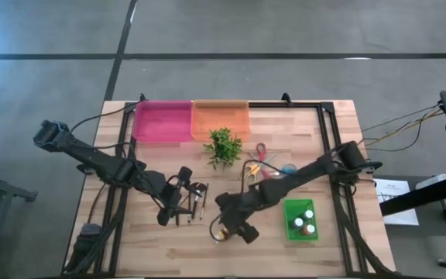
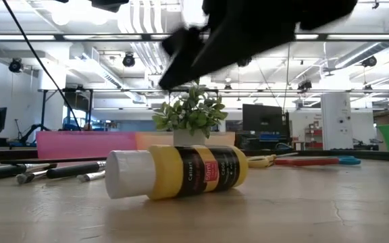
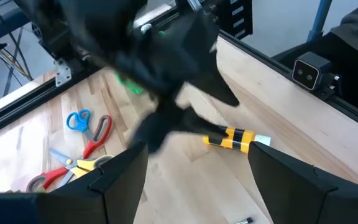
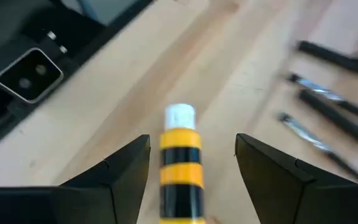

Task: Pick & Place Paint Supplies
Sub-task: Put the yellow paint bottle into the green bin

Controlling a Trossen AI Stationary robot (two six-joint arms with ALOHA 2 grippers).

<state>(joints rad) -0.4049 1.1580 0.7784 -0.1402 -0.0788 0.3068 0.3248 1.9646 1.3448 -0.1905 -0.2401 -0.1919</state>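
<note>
The yellow tube [image 2: 181, 173], lying white-capped, reads "50ml"; the brand is illegible. Right gripper [image 4: 191, 180] is above it, fingers wide, not touching; left gripper [image 3: 194, 180] wide, empty

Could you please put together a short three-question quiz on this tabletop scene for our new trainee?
1. True or false: the yellow paint tube stands upright.
2. Which gripper hovers over that tube: A) left gripper, B) right gripper?
3. Fill in: the green bin holds small paint ____.

Key: 1 false, it lies on its side on the table; 2 B, with open jaws above it; 3 bottles.
</note>
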